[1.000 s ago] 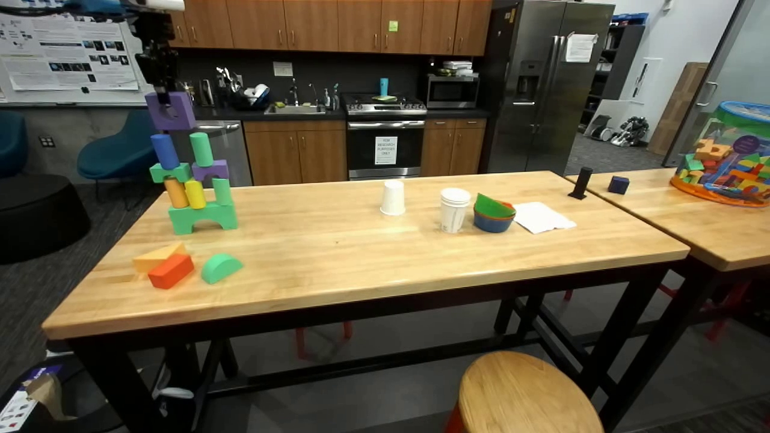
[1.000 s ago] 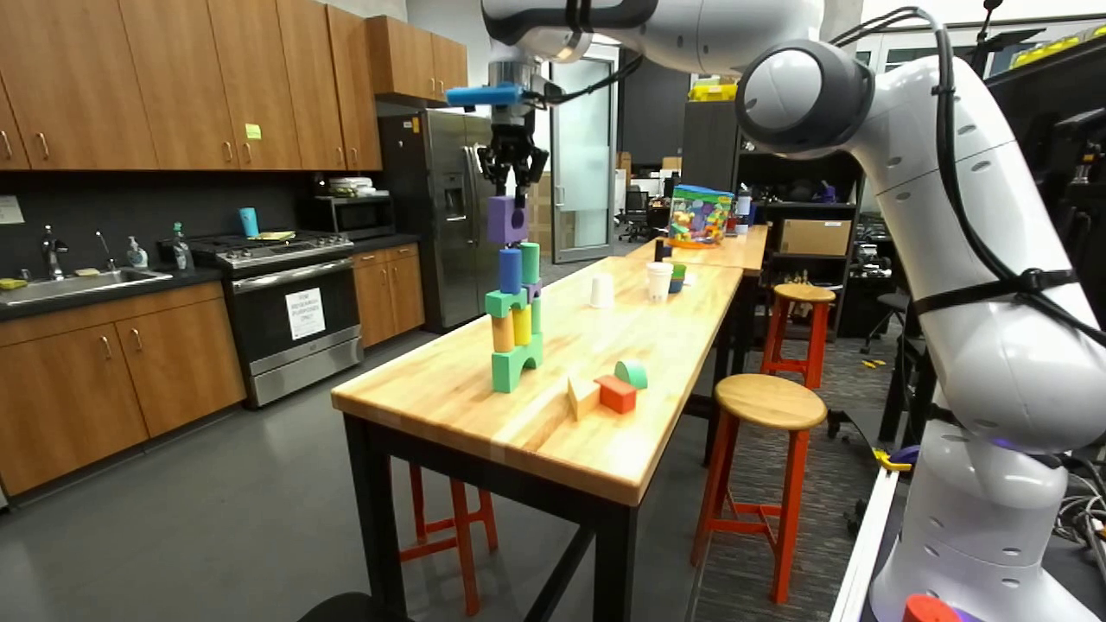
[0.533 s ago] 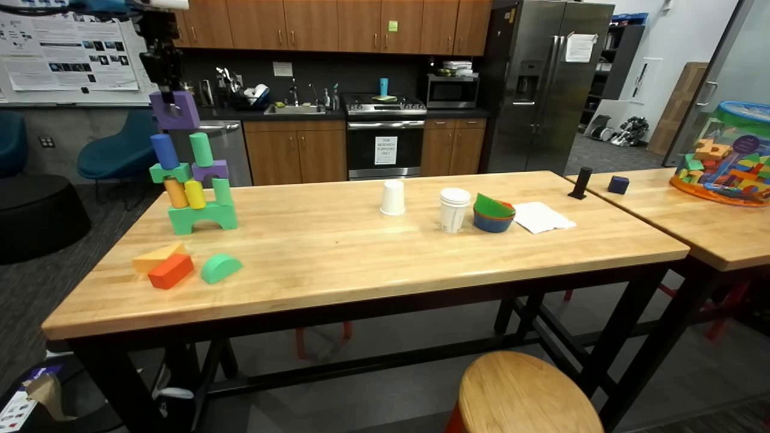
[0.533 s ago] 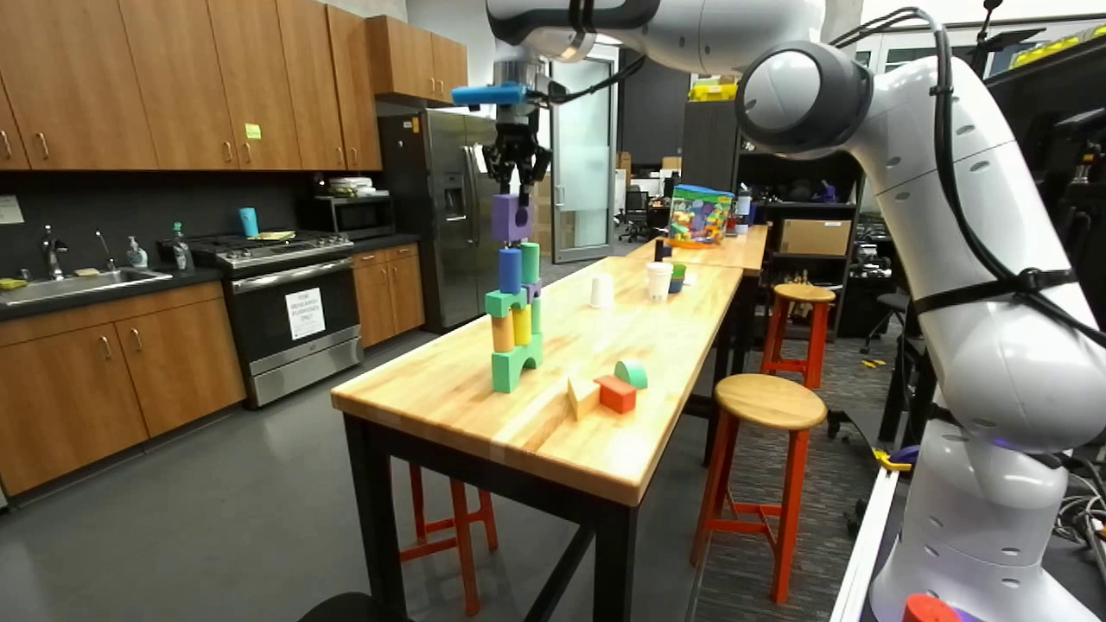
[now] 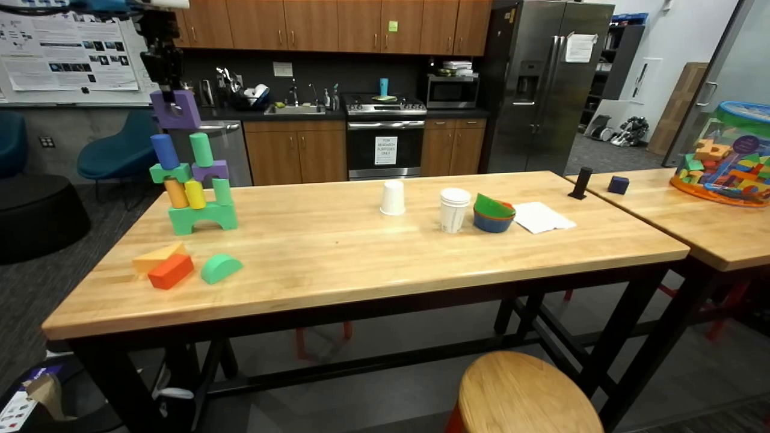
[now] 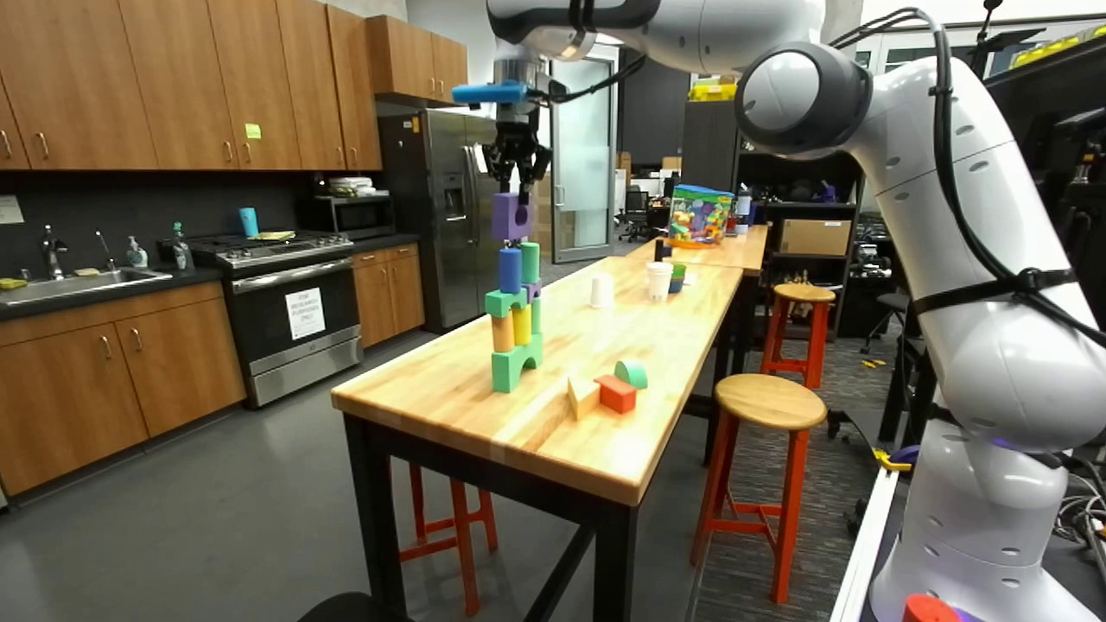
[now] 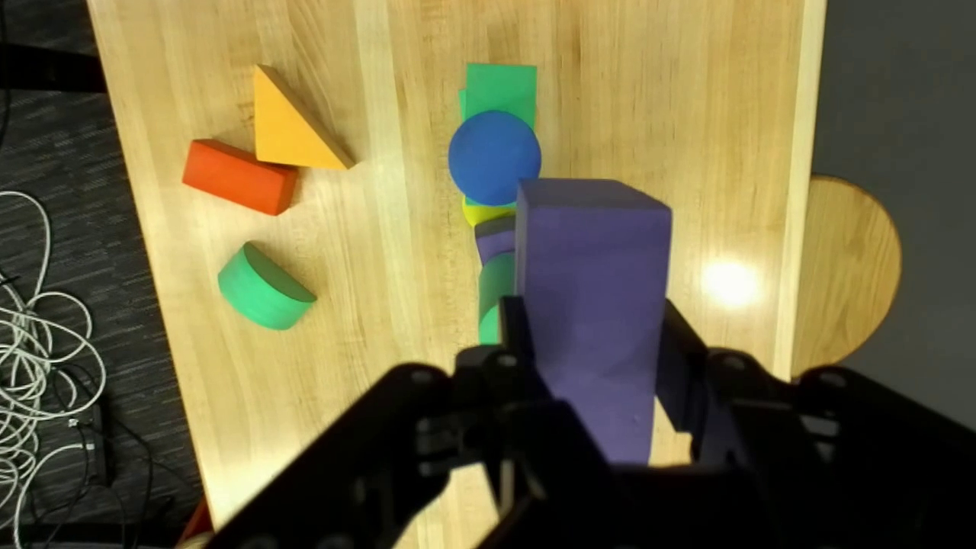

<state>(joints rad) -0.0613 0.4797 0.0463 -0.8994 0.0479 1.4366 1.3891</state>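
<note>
The gripper (image 6: 514,187) pinched the purple holed block (image 7: 595,305) across its two broad faces, close to the upper edge. That block hung roughly upright just over the block tower (image 6: 521,324); in both exterior views a slim gap separated it from the blue cylinder (image 5: 165,151). It would likely have handled as light, stiff and sturdy, its matte skin giving enough drag to resist slipping; whether it was foam or painted wood could not be told. The flat parallel faces seemed the best place to take hold, since the round hole cut away some of the bearing surface in the middle.

In the wrist view, the smooth disc end of the blue cylinder showed at eleven o'clock from the purple holed block, and a green cylinder (image 7: 496,286) peeped out at nine, partly covered. Farther away, at ten o'clock, lay a crisp-edged orange triangular block (image 7: 290,130) and a red rectangular block (image 7: 238,177); at nine rested a green half-round (image 7: 263,293), curve uppermost.

In an exterior view the block tower stepped down through a small green arch (image 5: 182,172) and a purple arch (image 5: 220,168), then an orange pillar (image 5: 176,193), a yellow cylinder (image 5: 195,194) and a green pillar (image 5: 222,191), to a wide green bridge (image 5: 207,211). Beneath stretched a butcher-block tabletop (image 5: 325,258), its pale grain faintly glossy; at three o'clock from the block tower stood an upturned white cup (image 5: 393,198).
</note>
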